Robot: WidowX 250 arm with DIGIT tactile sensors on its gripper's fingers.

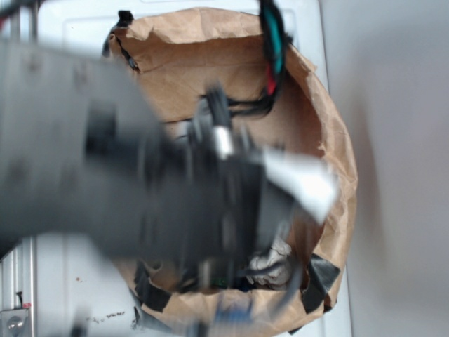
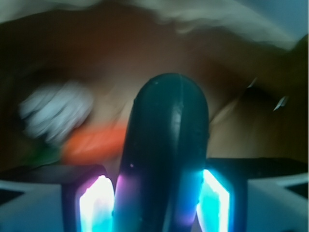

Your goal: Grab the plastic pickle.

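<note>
Exterior view, left to right: blurred black arm [image 1: 105,175] fills the left half, reaching over a brown paper bag [image 1: 337,140] that sits on a white surface [image 1: 70,281]. The arm's end dips into the bag's open mouth; a white blurred piece [image 1: 305,182] sticks out to its right. Cables, black with teal and red [image 1: 273,49], hang in from the top edge over the bag rim. Black tape patches [image 1: 319,281] on the bag's lower rim. Something pale and crumpled [image 1: 277,263] lies in the bag's bottom, too blurred to name. Claw itself hidden in this view.

Wrist view, left to right: white blurred object [image 2: 55,111] at left, a bit of green [image 2: 43,154] below it, then an orange carrot [image 2: 94,142] lying just left of the pickle [image 2: 166,145]. The pickle is dark green, smooth, with a seam running down its middle, standing up out of the gripper [image 2: 164,203]. Both glowing pads [image 2: 99,205] press against its sides, so the claw is clamped on the pickle. Brown bag wall behind.

No brands, labels or writing readable anywhere; both views motion-blurred.
</note>
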